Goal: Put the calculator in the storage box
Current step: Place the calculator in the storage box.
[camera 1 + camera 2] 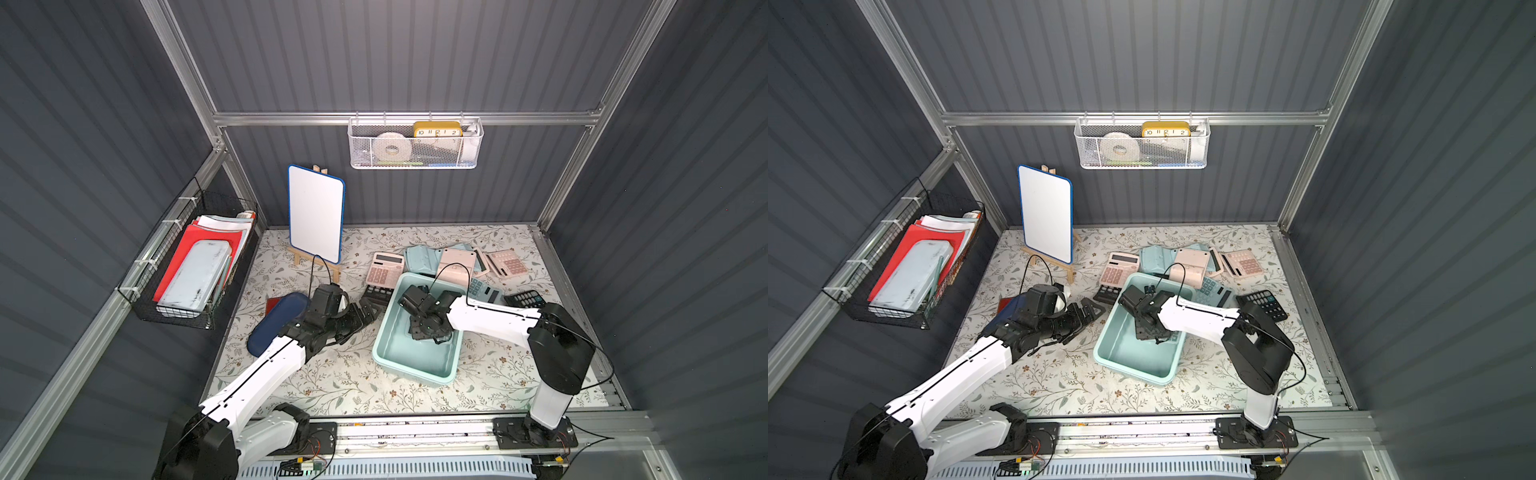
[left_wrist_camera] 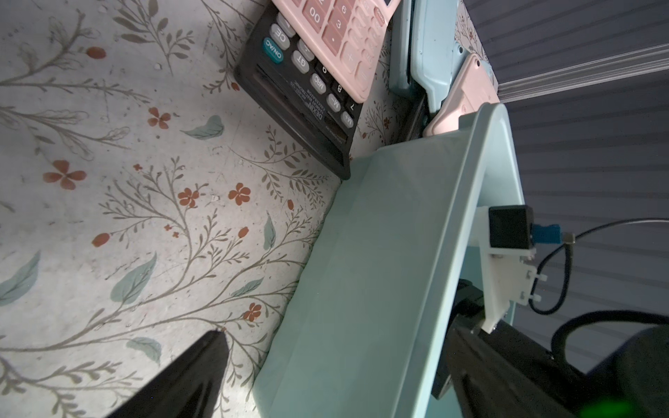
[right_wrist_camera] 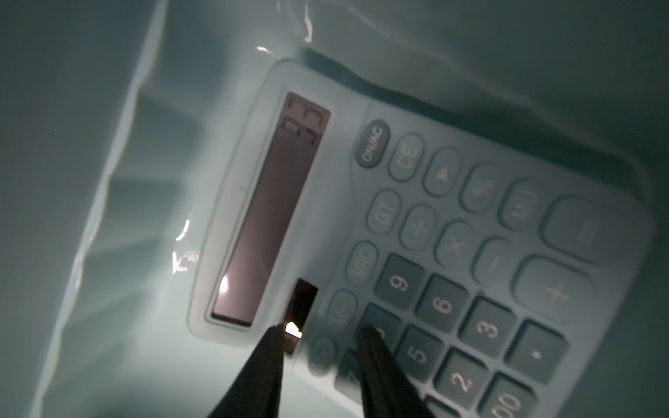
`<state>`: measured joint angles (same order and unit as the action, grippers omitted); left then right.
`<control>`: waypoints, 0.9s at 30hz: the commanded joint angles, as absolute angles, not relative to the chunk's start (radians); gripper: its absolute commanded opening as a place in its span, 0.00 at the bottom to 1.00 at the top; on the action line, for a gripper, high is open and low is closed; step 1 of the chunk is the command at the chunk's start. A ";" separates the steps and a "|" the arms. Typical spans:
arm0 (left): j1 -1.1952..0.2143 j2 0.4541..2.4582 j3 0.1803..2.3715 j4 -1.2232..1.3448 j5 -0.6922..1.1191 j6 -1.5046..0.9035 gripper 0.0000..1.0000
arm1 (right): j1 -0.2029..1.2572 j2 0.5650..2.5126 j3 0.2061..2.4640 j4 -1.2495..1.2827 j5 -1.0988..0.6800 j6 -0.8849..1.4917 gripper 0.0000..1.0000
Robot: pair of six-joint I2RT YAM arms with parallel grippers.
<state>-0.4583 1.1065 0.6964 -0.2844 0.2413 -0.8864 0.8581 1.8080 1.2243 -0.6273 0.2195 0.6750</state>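
Observation:
The storage box [image 1: 415,355] is a pale mint tub on the floral mat, seen in both top views [image 1: 1133,353]. My right gripper [image 1: 432,336] reaches down inside it. In the right wrist view a light blue calculator [image 3: 452,224] lies face up in the tub [image 3: 90,144]. The right gripper [image 3: 322,331] is part open at its near corner, one finger over the keys and one at the edge. From above, the arm hides most of the calculator. My left gripper [image 1: 370,311] is open and empty just outside the tub's left wall [image 2: 362,271]. Both of its fingers [image 2: 195,376] show.
Loose calculators lie behind the tub: a pink one [image 1: 385,269] over a black one [image 1: 376,293], a pile [image 1: 455,262], and another black one [image 1: 525,298] at the right. A whiteboard on an easel [image 1: 316,214] and a dark blue case [image 1: 276,322] are on the left.

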 commanded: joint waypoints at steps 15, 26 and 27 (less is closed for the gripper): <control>-0.462 1.122 0.747 -0.310 0.266 -0.848 0.99 | 0.826 1.584 1.129 -0.384 0.144 0.518 0.39; -0.462 1.138 0.783 -0.324 0.179 -0.846 0.99 | 0.766 1.322 1.059 -0.604 0.215 0.539 0.48; -0.462 1.141 0.789 -0.331 0.160 -0.842 0.99 | 0.751 1.298 1.045 -0.608 0.214 0.539 0.49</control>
<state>-0.4583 1.1282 0.7551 -0.2970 0.2119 -0.8734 0.7818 1.3437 1.0836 -0.5159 0.1772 0.5373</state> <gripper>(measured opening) 0.995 0.481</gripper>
